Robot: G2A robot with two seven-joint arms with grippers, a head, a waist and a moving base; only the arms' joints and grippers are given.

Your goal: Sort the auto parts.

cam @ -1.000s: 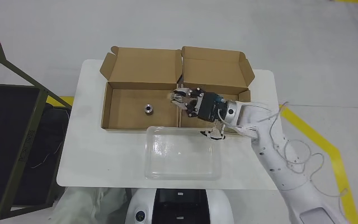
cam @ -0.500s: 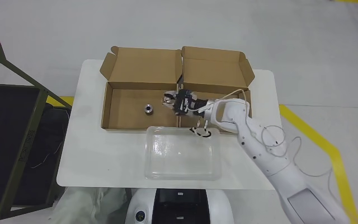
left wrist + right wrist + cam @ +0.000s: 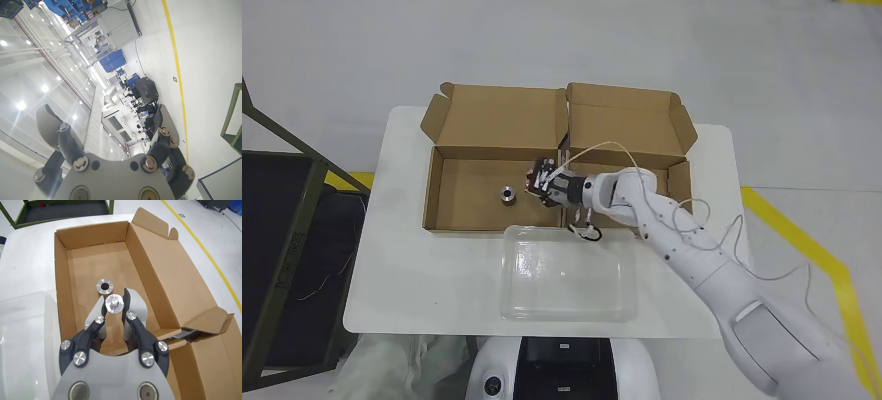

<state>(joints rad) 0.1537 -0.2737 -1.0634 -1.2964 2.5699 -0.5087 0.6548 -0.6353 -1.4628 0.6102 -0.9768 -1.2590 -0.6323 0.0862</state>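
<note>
1. Top view. A white table [image 3: 402, 270] carried two open cardboard boxes. The left box [image 3: 467, 212] serves as the reference for all places. The second box [image 3: 627, 130] stood side by side with the left box, their walls touching. A clear plastic tray [image 3: 567, 300] lay on the table just beside the left box, on the robot's side of it. A short metal sleeve [image 3: 506, 194] stood on the floor of the left box, near its middle. The right claw [image 3: 542, 180] hung over the end of the left box nearest the second box.

2. Left wrist view. The left claw [image 3: 103, 113] pointed away from the left box, toward a hall with a yellow floor line [image 3: 177, 66]. Its fingers [image 3: 47, 128] stood wide apart with nothing between them.

3. Right wrist view. The right claw [image 3: 114, 300] was clamped on a round metal part [image 3: 114, 306], which had a small raised stud at its centre. The part sat between the toothed pads, above the floor of the left box [image 3: 90, 260]. The metal sleeve [image 3: 105, 287] stood upright just beyond the held part, bore upward. The two did not touch. The table [image 3: 28, 266] showed beside the left box.
</note>
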